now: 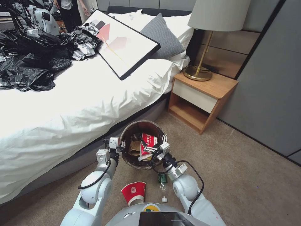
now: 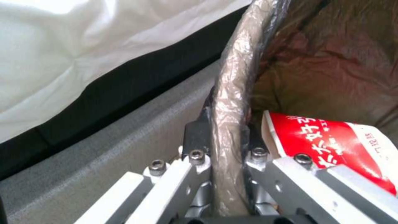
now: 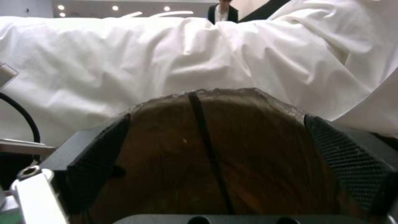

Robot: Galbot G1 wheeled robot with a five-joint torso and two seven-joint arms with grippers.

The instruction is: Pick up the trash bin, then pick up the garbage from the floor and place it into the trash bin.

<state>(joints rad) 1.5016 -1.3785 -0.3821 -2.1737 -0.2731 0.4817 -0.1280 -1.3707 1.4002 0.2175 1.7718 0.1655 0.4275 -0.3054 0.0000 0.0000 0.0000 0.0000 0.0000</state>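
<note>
The trash bin (image 1: 138, 127) is held up off the floor, right beside the bed's (image 1: 78, 103) side edge. The left gripper (image 1: 120, 145) pinches the bin's rim on the robot's left side. In the left wrist view its fingers (image 2: 198, 137) squeeze the rim, with the bag (image 2: 228, 93) folded over it. The right gripper (image 1: 156, 145) is over the bin's rim on the robot's right side. Its jaws are spread wide with nothing in them, and in the right wrist view the bin's brown wall (image 3: 215, 149) shows between its pads (image 3: 99, 155).

Inside the bin lie a red cup (image 1: 150, 139) and a crumpled brown paper bag (image 1: 134, 147). On the carpet (image 1: 235, 175) near the robot lie another red cup (image 1: 134, 192) and a clear bottle (image 1: 162, 185) with a green label.
</note>
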